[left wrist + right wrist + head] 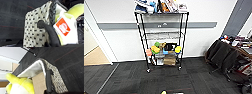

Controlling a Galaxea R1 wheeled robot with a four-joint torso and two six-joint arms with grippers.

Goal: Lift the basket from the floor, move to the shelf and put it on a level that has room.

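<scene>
Dark carpet floor (pixel 134 80) fronts the shelf (pixel 162 37); both claws pinch the basket (pixel 36 31).

A plain white wall (pixel 121 42) runs across the back, crossed by a flat grey horizontal band (pixel 116 25); a slanted dark grey panel (pixel 238 17) stands at its right end; at the left, a white door frame (pixel 97 37) opens onto a pale tan floor (pixel 95 57); on the right, dark padded office chairs (pixel 224 58) stand beside a cluttered desk (pixel 244 46); the light is even and bright.
</scene>
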